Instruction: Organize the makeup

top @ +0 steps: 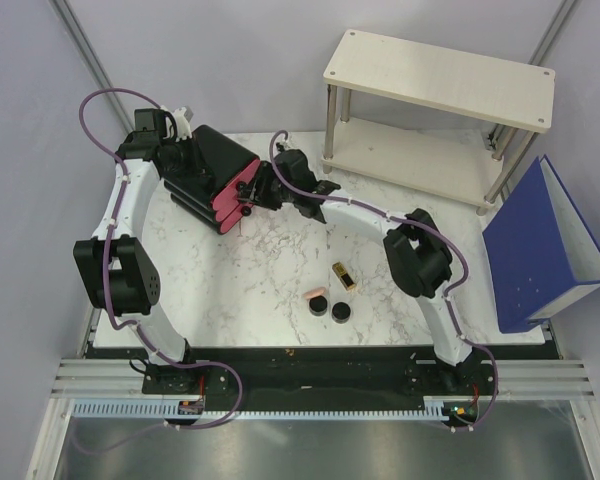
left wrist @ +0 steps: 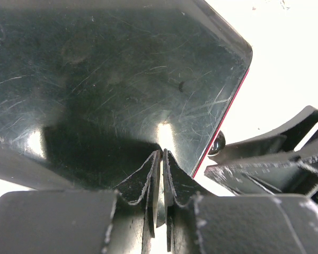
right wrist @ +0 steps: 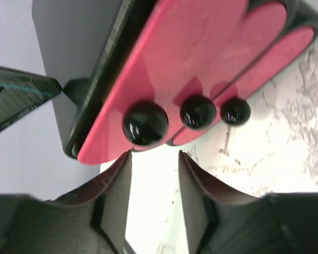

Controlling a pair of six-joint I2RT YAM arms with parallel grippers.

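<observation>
Black pink-drawered box (top: 215,175) on marble table (top: 240,275); white shelf (top: 440,75) and blue binder (top: 540,250) beside.

The marbled white table (top: 230,270) carries a tilted black box (top: 205,165) with pink drawers (top: 230,200) at its far left and a pale two-tier shelf (top: 440,80) at its far right. Near the front middle lie a lipstick (top: 344,276), a peach piece (top: 315,295) and two black compacts (top: 341,313), close together.

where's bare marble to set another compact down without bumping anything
The widest bare marble lies between the black drawer box and the lipstick and compacts. More sits front left, toward the left arm. Crowded: the box's drawer face, where the right gripper hovers, and under the right arm.
</observation>
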